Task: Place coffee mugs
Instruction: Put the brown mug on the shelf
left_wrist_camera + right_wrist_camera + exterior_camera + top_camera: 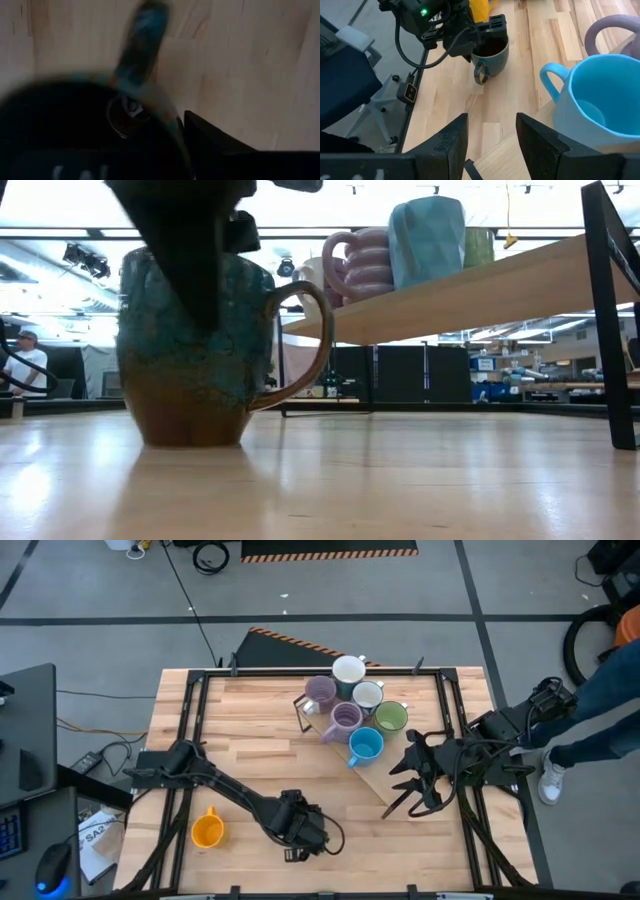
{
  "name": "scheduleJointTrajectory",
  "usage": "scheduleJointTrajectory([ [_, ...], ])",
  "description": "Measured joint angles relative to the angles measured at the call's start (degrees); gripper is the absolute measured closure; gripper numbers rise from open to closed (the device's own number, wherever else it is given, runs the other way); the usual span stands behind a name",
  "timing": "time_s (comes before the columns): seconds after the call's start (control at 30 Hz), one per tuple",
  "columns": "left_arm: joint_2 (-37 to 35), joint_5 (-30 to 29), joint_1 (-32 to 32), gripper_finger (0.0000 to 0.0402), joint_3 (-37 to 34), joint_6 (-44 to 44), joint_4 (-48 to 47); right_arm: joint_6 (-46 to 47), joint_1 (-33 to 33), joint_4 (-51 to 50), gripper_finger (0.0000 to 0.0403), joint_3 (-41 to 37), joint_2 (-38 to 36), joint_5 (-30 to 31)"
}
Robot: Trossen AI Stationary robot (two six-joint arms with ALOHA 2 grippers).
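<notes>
A dark teal-and-brown mug (200,370) stands upright on its base on the wooden table, near the front edge, with its handle (305,345) sticking out sideways. My left gripper (485,32) comes down on its rim and is shut on it; in the high view the gripper (300,832) hides the mug. An orange mug (207,830) stands to its left. Several mugs, lavender (320,692), white (349,670), green (391,717) and blue (365,745), stand on a raised board (375,780). My right gripper (491,122) hovers open, right of centre. My left gripper holds the dark mug's wall at the rim (167,112), beside the handle (142,40), coming from above and pointing down. One finger (185,260) lies against the outer wall; the other is lost in the dark of the hollow. The mug stands upright on the table.
The raised board (480,290) slopes across the table's back right, with the blue mug (605,105) at its near corner, close to my right gripper. A black frame runs along the table's sides. Bare wood lies between the dark mug and the board.
</notes>
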Motion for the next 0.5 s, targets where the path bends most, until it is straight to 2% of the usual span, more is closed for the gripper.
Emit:
scheduleJointTrajectory([
  [0.1, -0.08, 0.93, 0.79, 0.0358, -0.07, -1.16, 2.09, 0.00, 0.00, -0.06, 0.0231, 0.00, -0.02, -0.33],
  [0.23, -0.13, 2.71, 1.56, 0.0358, 0.35, -4.52, 2.81, 0.07, 0.56, -0.96, 0.0231, 0.00, -0.02, -0.96],
  [0.5, -0.17, 4.67, 3.60, 0.0358, 13.66, -5.91, 2.39, 2.07, 4.03, -0.34, 0.0231, -3.53, -1.90, -0.39],
])
